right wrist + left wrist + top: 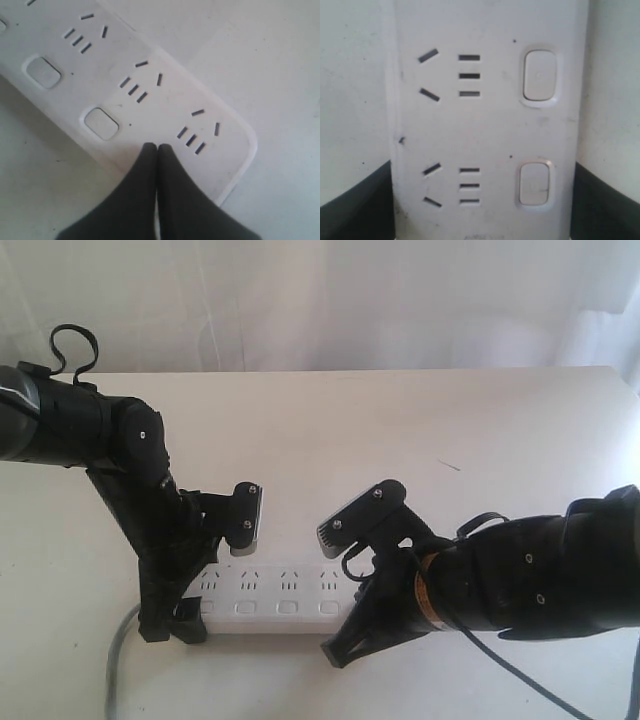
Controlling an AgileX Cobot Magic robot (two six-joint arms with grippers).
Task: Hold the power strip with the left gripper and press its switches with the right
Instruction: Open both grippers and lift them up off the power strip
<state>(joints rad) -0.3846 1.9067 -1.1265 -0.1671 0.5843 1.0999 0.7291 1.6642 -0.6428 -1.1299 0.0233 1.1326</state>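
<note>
The white power strip (270,598) lies flat near the table's front edge, and its grey cord (115,665) leaves at the left. My left gripper (175,625) is shut on the strip's left end. In the left wrist view its black fingers (357,210) press both long edges of the strip (485,125), with two switches (539,75) in sight. My right gripper (157,148) is shut and holds nothing. Its pointed tips sit over the strip's right end by the last socket group (197,131) and hide the button there. Two more switches (101,123) show beside them.
The pale table (400,440) stretches back to a white wall. A thin black cable (530,680) hangs from the right arm towards the front right. The right arm's silver-edged block (355,515) stands above the strip's right half, and the left arm's block (250,520) above its left half.
</note>
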